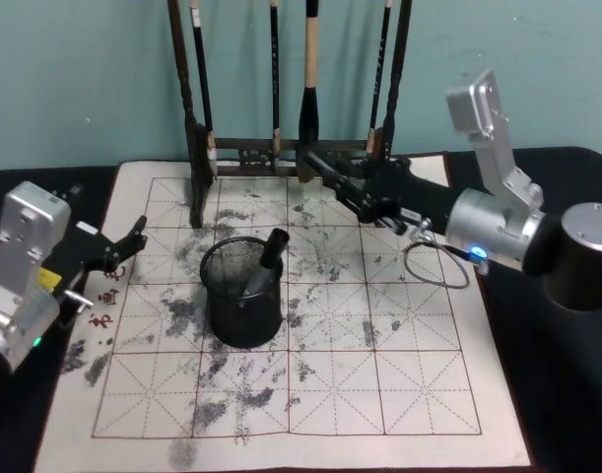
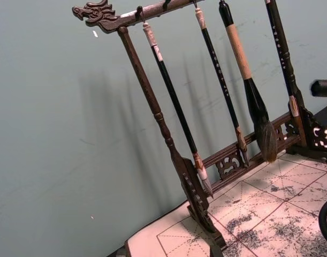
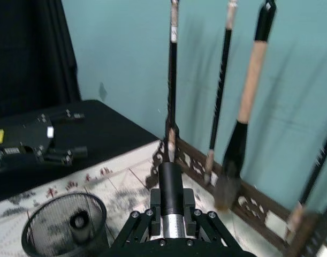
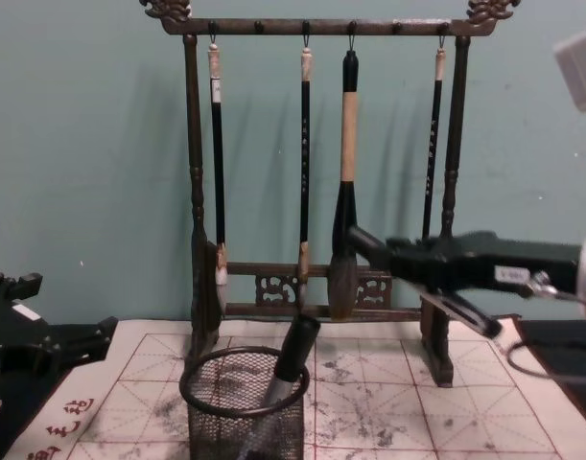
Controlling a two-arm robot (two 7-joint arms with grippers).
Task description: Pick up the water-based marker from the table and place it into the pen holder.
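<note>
Holder (image 1: 232,320): you have one stowed marker (image 1: 272,252) inside, dark cap up, leaning against the holder's far right rim.

Held marker (image 3: 171,184): black cap, pale silvery barrel. It is clamped between the fingers of your right gripper (image 1: 352,193), with the cap end projecting past the fingertips. That gripper hangs above the mat (image 1: 399,374), beyond the holder and to its right, just before the rack (image 4: 190,192).

Your left gripper (image 1: 131,244) sits left of the holder, jaws spread, grasping nothing.
</note>
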